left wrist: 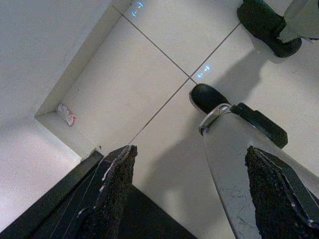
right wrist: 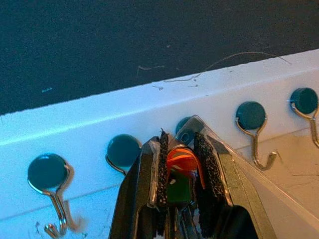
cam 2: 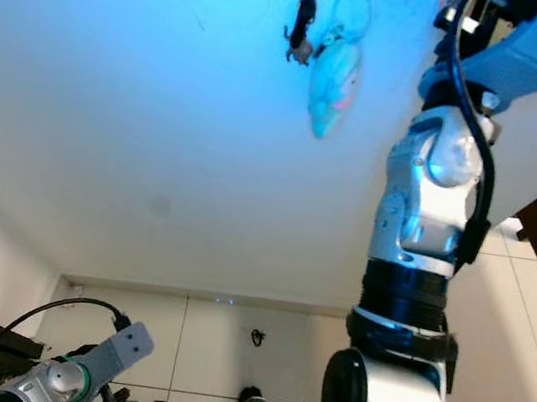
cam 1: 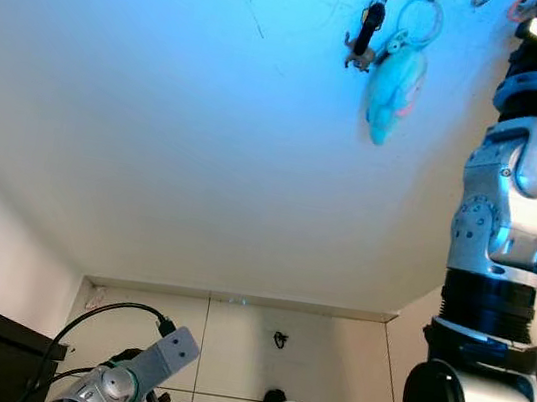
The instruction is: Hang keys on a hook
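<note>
Keys (right wrist: 179, 189) with an orange ring and a green tag sit clamped between the narrow fingers of the right claw (right wrist: 182, 164), which is raised to the white wall (cam 1: 159, 124) just in front of a row of round-based metal hooks (right wrist: 251, 124). Further along the row hang a dark key bunch (cam 1: 367, 34) and a pale blue plush fob (cam 1: 397, 84). Down low, the left claw (left wrist: 187, 194) hangs over the tiled floor (left wrist: 149, 84), its fingers spread wide around nothing.
</note>
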Robot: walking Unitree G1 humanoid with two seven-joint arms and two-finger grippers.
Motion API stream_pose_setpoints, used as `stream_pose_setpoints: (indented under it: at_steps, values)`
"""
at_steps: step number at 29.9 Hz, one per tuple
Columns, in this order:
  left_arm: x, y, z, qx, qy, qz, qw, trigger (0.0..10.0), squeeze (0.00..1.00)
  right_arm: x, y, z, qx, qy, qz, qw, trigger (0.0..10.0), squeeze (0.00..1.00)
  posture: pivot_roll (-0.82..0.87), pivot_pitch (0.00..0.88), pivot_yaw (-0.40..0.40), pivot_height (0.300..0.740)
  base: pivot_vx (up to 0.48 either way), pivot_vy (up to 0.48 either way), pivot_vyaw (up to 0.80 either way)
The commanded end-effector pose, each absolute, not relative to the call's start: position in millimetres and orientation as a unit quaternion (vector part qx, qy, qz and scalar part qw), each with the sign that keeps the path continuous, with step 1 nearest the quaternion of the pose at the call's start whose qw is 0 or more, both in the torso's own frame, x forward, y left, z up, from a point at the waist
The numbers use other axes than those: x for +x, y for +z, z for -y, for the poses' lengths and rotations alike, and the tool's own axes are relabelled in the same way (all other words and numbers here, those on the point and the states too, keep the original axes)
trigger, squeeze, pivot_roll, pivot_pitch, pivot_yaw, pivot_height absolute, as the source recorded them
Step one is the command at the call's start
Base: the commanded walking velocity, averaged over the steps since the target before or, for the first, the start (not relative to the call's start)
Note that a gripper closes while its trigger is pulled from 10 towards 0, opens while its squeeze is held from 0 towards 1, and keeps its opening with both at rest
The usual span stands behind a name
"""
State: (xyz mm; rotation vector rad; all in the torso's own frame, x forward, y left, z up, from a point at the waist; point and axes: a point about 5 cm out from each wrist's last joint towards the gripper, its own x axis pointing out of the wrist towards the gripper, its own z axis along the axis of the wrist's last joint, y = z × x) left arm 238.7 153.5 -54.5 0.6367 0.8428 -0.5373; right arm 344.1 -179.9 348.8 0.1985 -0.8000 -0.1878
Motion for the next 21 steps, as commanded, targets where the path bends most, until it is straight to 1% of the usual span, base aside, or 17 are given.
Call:
stream_pose_setpoints:
  at_steps: [1, 4, 5, 14, 18, 21]
  values:
    - [227, -62, -159, 0.299, -0.255, -0.418, 0.819, 10.0, 0.0, 354, 321, 175, 0.098, -0.092, 0.332, 0.934, 10.0, 0.0, -0.15, 0.175, 0.078, 0.74, 0.0, 0.0, 0.0]
    - [226, -63, -161, 0.301, -0.256, -0.419, 0.818, 10.0, 0.0, 353, 312, 178, 0.101, -0.104, 0.322, 0.935, 10.0, 0.0, -0.16, 0.175, 0.081, 0.74, 0.0, 0.0, 0.0]
    - [226, -63, -162, 0.303, -0.256, -0.419, 0.817, 10.0, 0.0, 351, 304, 184, 0.101, -0.119, 0.315, 0.936, 10.0, 0.0, -0.16, 0.174, 0.083, 0.74, 0.0, 0.0, 0.0]
    - [225, -63, -164, 0.305, -0.256, -0.42, 0.816, 10.0, 0.0, 349, 298, 195, 0.094, -0.144, 0.308, 0.936, 10.0, 0.0, -0.16, 0.176, 0.085, 0.74, 0.0, 0.0, 0.0]
    - [224, -63, -165, 0.304, -0.256, -0.421, 0.815, 10.0, 0.0, 348, 298, 196, 0.094, -0.144, 0.312, 0.934, 10.0, 0.0, -0.16, 0.177, 0.086, 0.74, 0.0, 0.0, 0.0]
    - [223, -64, -165, 0.304, -0.257, -0.421, 0.815, 10.0, 0.0, 345, 301, 193, 0.096, -0.128, 0.325, 0.932, 10.0, 0.0, -0.16, 0.178, 0.084, 0.74, 0.0, 0.0, 0.0]
